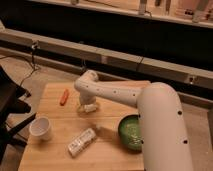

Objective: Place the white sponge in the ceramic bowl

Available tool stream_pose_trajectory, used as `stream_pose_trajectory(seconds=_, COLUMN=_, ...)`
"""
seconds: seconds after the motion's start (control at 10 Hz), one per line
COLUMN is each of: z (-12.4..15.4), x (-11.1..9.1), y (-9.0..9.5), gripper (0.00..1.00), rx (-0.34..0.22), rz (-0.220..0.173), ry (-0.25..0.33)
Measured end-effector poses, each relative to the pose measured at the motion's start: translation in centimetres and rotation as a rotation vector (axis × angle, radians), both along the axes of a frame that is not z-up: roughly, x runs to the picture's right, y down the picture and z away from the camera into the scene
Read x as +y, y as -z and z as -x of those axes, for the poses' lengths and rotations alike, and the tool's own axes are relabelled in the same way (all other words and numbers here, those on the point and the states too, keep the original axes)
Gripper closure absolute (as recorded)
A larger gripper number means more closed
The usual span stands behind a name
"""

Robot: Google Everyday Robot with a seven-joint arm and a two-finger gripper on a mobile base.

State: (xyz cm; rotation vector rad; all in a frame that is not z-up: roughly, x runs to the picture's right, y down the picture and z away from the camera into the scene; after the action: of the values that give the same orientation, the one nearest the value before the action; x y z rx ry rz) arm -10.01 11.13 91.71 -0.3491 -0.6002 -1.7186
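The white sponge [90, 107] is a small cream block lying on the wooden table [55, 120], near its middle. My gripper [85, 104] reaches down from the white arm [115, 95] and sits right at the sponge, with a finger on either side. The ceramic bowl [131, 132] is dark green with a paler speckled inside and stands at the table's front right, partly hidden by my arm's large white segment. The bowl holds nothing that I can see.
A small white cup [40, 128] stands at the front left. A white labelled bottle [81, 141] lies on its side at the front middle. An orange carrot-like item [64, 97] lies at the back left. A dark chair [10, 110] stands left of the table.
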Motion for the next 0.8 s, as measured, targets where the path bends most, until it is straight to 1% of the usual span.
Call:
stream_pose_trajectory(seconds=0.2, z=-0.2, x=-0.7, y=-0.5, gripper=0.22, rx=-0.008, rz=-0.008, ry=-0.017)
stream_pose_trajectory(seconds=0.3, z=-0.2, x=-0.9, y=-0.8, gripper=0.28, rx=-0.015, rz=-0.01, ry=-0.027)
stream_pose_trajectory(seconds=0.5, z=-0.4, x=-1.2, y=-1.0, gripper=0.49, rx=-0.019, rz=-0.016, ry=-0.035)
stream_pose_trajectory(seconds=0.7, z=-0.1, x=-1.2, y=-1.3, gripper=0.69, rx=-0.023, rz=-0.015, ry=-0.032)
stream_pose_trajectory(seconds=0.8, z=0.1, x=-1.1, y=-1.4, gripper=0.81, rx=-0.021, rz=-0.013, ry=-0.03)
